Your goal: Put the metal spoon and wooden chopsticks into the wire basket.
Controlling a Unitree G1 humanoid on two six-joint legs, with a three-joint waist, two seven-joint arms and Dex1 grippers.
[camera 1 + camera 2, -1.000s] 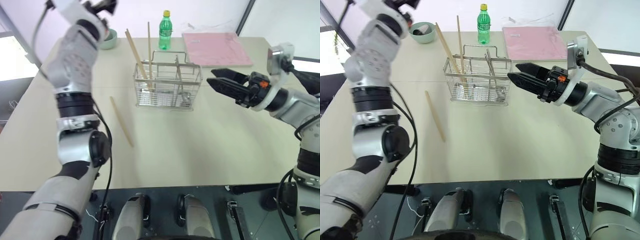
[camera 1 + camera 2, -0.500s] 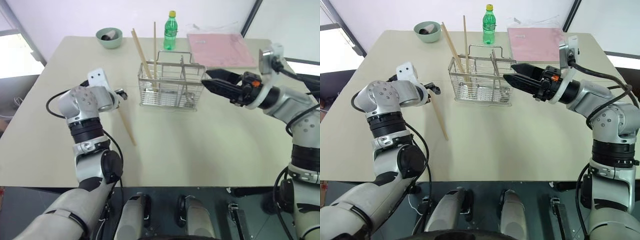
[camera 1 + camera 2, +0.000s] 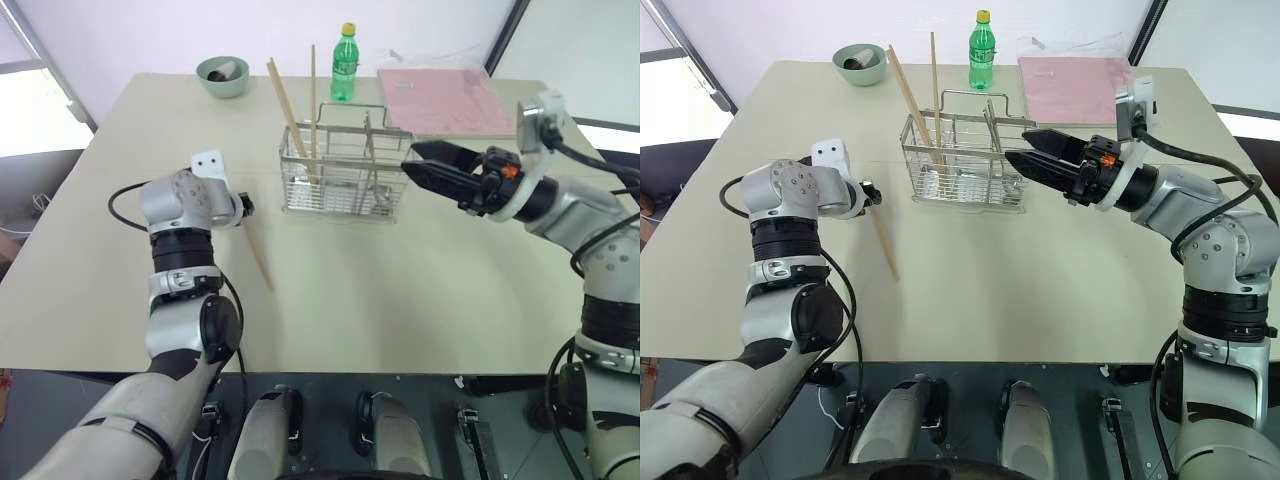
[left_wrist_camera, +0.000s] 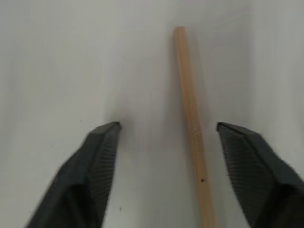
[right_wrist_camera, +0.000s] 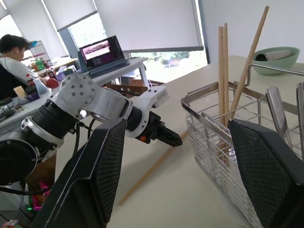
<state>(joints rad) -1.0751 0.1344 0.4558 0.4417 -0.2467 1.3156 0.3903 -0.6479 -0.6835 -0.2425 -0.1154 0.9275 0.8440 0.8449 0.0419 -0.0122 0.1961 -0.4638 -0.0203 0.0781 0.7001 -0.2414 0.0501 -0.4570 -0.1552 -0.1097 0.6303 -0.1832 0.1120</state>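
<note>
The left arm has swung down from high over the desk's far left, and now the left gripper [image 4: 166,137] sits low over the desk, right at the far end of the last loose chopstick [image 3: 256,252]. That stick lies flat on the desk, just left of the wire basket [image 3: 343,178] and apart from it, running toward the near edge.

Score so far: three chopsticks [image 3: 296,110] stand leaning in the wire basket's left compartment, and the metal spoon [image 5: 277,110] looks to be in there too, on the right side. So, by my reckoning, one stick to go.

The left wrist view has the stick lying between the spread fingers [image 4: 97,156], nearer one finger than the other and touching neither. No pinch yet.

The right gripper [image 3: 415,160] hovers beside the basket's right end, fingers apart, empty.
</note>
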